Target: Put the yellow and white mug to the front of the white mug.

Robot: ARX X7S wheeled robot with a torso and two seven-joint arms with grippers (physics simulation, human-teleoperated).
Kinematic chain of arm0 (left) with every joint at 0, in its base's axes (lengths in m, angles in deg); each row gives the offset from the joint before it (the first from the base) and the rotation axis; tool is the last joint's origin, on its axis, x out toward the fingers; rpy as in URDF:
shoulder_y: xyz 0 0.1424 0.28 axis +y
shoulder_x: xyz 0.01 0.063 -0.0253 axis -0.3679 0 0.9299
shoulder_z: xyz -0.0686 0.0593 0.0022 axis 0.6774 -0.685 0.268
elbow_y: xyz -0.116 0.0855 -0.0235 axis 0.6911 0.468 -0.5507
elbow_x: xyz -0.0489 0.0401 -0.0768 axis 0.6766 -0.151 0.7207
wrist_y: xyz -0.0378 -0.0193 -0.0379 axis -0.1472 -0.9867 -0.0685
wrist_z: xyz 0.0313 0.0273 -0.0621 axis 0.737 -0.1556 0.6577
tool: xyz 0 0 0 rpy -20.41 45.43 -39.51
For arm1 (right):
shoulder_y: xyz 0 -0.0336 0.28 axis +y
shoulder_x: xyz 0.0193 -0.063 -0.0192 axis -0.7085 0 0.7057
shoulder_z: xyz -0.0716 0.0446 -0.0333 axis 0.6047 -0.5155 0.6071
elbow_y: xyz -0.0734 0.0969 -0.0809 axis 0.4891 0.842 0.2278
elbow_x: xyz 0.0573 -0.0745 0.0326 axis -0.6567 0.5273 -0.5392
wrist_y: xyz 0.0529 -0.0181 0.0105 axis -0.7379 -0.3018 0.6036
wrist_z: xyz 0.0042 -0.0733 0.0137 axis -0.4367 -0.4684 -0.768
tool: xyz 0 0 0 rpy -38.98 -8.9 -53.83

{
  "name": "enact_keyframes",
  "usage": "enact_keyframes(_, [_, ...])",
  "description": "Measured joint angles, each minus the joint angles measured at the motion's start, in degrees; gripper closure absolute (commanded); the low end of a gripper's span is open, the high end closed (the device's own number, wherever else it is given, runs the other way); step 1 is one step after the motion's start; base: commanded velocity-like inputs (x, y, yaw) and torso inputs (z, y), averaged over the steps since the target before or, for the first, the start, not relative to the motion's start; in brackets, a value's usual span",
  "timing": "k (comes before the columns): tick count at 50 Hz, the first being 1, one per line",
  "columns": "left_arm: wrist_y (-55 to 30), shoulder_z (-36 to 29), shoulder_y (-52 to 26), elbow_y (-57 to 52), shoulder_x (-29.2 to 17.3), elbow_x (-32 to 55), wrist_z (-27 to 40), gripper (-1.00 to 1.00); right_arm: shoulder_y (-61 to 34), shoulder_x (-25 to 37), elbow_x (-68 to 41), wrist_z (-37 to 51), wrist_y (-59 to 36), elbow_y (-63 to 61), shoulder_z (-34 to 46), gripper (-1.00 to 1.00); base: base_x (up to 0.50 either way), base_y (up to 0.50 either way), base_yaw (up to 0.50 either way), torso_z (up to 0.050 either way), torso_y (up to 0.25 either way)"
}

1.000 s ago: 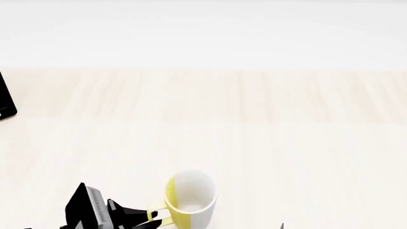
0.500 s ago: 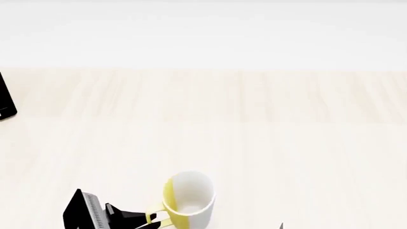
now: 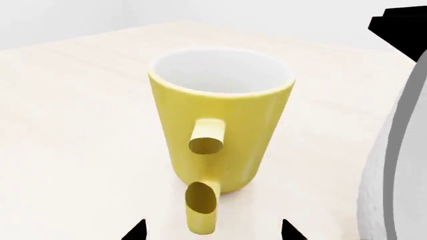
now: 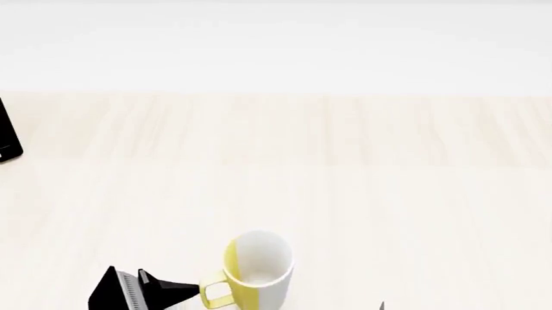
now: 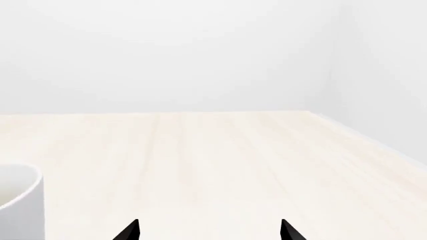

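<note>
Yellow and white mug: the small cylindrical yellow and white mug point(image 4: 256, 271) with a yellow loop handle stands upright on the pale wooden table point(image 4: 345, 194), close to the near edge of the head view, left of centre; its white inside is visible from above, the yellow side and handle turned to the robot's left.
Handle: in the left wrist view the mug point(image 3: 220, 117) faces the camera yellow side first, its loop handle pointing between the two dark fingertips at the frame's edge.
Left gripper: the black left gripper point(image 4: 168, 292) sits just beside the mug's handle in the head view, pointing towards it; its fingertips point(image 3: 137, 231) stand spread, one on each side of the handle, and whether they touch it cannot be told.
Right gripper: only two dark fingertips of the right gripper point(image 5: 209, 230) show in the right wrist view, set apart with bare table between them, pinching nothing.
White side: the white side of the same yellow and white mug point(image 5: 20, 200) is cut off at the edge of the right wrist view, standing on the table; it lies inside the head view.
Other: a dark flat object point(image 4: 7, 139) shows at the head view's left edge, too cropped to identify.
</note>
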Motion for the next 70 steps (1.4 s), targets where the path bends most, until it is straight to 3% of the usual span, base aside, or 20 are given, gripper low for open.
enact_keyframes(20, [-0.8,4.8,-0.1,-0.4,0.1,1.6,-4.1,-1.0,-0.2,0.3,-0.3,0.3,0.2,0.4,0.4,-1.0,0.0,0.0,0.0,0.0,0.0])
enact_keyframes(48, [-25.1,12.4,10.3,-33.1,-3.2,18.2,-13.6,-1.0,-0.4,0.6,-0.6,0.7,0.2,0.5,1.0,-1.0,0.0,0.0,0.0,0.0,0.0])
enact_keyframes(70, [-34.3,17.0,15.6,-46.5,-5.2,28.6,-14.4,-1.0,-0.4,0.9,-0.9,1.0,0.4,0.6,1.4,-1.0,0.0,0.0,0.0,0.0,0.0])
